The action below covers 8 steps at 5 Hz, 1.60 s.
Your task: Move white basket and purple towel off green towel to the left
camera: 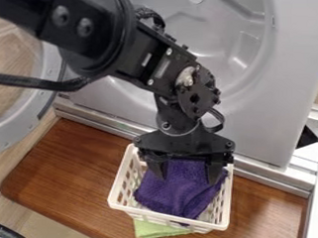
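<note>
Camera view: at lower centre, we saw the hand, fingers apart, at the nubby purple towel inside the slotted white basket, atop a flat green towel.

purple towel in white basket

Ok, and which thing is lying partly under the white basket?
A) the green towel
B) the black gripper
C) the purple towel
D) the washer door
A: the green towel sticks out from below the front edge of the basket.
</note>
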Available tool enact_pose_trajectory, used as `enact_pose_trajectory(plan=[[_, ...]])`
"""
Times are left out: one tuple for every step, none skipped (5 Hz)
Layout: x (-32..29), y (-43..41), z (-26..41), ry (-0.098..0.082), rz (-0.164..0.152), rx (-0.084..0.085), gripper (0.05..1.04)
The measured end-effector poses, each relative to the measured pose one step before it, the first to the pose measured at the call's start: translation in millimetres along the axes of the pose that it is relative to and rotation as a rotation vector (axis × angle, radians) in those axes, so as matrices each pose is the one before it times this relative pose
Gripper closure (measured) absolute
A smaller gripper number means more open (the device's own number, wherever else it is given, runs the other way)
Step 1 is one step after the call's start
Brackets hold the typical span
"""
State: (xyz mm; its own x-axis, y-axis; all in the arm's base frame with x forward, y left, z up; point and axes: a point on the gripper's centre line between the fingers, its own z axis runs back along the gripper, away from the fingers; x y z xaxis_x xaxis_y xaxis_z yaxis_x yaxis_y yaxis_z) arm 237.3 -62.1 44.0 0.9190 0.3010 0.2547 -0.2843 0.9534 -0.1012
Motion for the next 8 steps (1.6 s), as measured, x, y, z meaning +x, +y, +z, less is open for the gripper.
enact_pose_trajectory(plan=[[-2.84,1.53,-3.38,0.0157,0.0064,0.0098,0.083],[-3.78,-10.68,0.53,0.0009,-0.0286,-0.0010,0.083],[0.78,-12.37,-1.86,0.0076,-0.0221,-0.0067,0.083],[1.90,-12.85,-2.62,-0.0028,-0.0227,0.0112,0.083],[2.51,-5.68,-12.08,0.0155,0.0085,0.0356,0.083],[0.98,-6.84,-16.62,0.0364,-0.0041,0.0665,0.083],[2.02,-4.27,-14.97,0.0241,0.0237,0.0282,0.084],[0.69,-4.33,-14.90,0.0276,0.0076,0.0224,0.083]])
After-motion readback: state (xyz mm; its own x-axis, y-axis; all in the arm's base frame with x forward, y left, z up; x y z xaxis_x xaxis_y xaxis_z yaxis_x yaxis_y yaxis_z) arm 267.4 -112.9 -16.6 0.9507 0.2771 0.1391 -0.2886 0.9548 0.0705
